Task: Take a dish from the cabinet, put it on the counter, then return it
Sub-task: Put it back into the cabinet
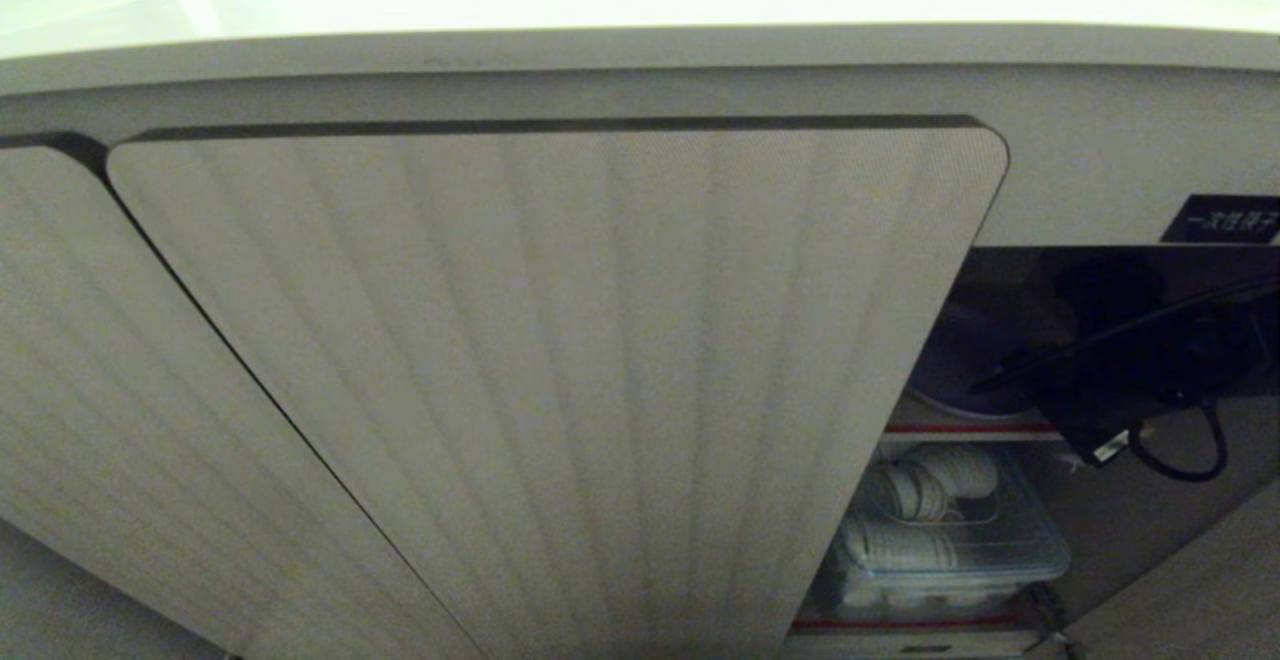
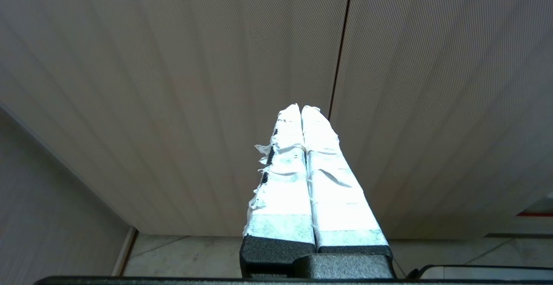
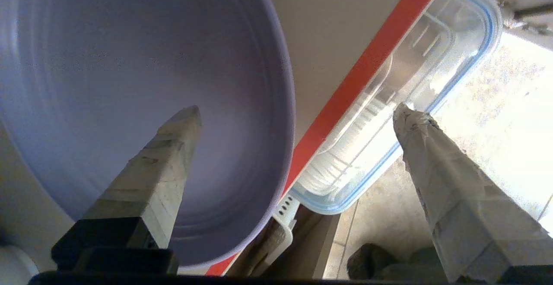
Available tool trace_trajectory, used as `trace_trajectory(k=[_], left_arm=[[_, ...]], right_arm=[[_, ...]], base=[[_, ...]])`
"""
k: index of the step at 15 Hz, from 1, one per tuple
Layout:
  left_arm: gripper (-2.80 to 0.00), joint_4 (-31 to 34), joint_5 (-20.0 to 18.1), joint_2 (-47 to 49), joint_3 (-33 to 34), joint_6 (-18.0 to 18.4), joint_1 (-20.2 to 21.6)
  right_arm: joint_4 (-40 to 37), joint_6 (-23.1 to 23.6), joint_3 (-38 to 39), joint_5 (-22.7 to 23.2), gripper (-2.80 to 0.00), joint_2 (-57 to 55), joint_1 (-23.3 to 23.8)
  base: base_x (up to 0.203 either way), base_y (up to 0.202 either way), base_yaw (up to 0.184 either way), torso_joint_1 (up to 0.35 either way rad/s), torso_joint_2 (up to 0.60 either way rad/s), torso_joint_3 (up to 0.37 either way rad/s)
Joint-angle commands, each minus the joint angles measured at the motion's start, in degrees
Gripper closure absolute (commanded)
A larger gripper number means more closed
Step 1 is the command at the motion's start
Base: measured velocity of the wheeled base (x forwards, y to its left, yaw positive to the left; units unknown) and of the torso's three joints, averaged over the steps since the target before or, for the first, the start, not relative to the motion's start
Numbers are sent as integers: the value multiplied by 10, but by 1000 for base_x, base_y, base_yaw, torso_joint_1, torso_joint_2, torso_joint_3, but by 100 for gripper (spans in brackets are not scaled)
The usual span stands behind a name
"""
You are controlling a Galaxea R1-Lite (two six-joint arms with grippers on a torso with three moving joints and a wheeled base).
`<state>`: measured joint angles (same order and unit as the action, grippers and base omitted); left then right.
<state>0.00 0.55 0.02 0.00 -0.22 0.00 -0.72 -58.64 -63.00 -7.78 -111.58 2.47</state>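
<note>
The worktop point(image 1: 600, 0) tops the ribbed cabinet point(image 1: 560, 360), whose right side stands open. On its red-edged shelf point(image 3: 367, 64) lies the lavender dish point(image 3: 142, 82). A clear lidded box point(image 1: 950, 540) sits below. The right pincer point(image 3: 298, 112) gapes wide, straddling the dish's rim, gripping nothing. The left pincer point(image 2: 301, 110) is closed, empty.

One label with writing

I saw a small black label point(image 1: 1225, 219) with white characters on the cabinet point(image 1: 1100, 180) front, above the open compartment at my right; I could not read them, and nothing else carried text.
</note>
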Motion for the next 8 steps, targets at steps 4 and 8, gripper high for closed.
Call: trace_trajectory(k=[4, 8], left_arm=[[0, 0, 0, 0, 0, 0, 0], [0, 0, 0, 0, 0, 0, 0]], right_arm=[[25, 38, 32, 0, -280, 22, -1], [44, 57, 59, 0, -280, 40, -1]], base=[[0, 0, 0, 0, 0, 0], [0, 0, 0, 0, 0, 0]])
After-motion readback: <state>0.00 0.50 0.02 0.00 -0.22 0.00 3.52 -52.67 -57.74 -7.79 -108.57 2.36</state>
